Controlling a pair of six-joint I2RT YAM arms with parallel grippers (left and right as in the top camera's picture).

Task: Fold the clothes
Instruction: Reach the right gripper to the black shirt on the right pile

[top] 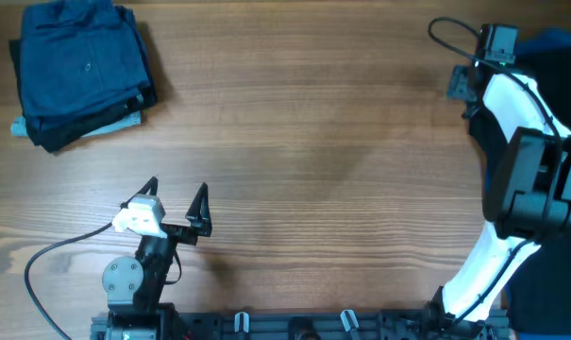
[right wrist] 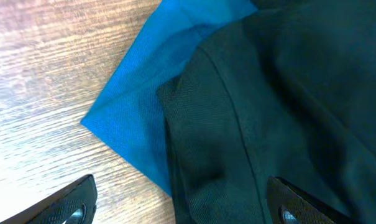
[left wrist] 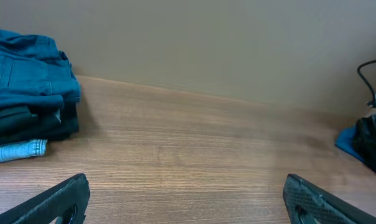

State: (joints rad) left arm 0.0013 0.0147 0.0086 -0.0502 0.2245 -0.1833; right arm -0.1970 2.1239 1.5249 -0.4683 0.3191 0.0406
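while wide apart, fingers (right wrist: 57, 202) of right end effector (right wrist: 178, 194) over black t-shirt (right wrist: 287, 93)

Soft cloth on matt, grained wood.
The pale brown wooden table (top: 342, 142) shows fine grain and little shine. The folded stack of dark blue cloth garments (top: 82, 71), the bright blue T-shirt (right wrist: 138, 118) and the plain black T-shirt (right wrist: 281, 106) look soft and matt. The left gripper (left wrist: 186, 186) has fingers (left wrist: 60, 198) of dull, grainy black plastic.

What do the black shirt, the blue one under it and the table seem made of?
Black shirt: matte knit, likely cotton; fine weave, stitched seam. Blue shirt: similar matte cloth, fine weave. Table: wood or wood-look laminate; grain lines, slight sheen.
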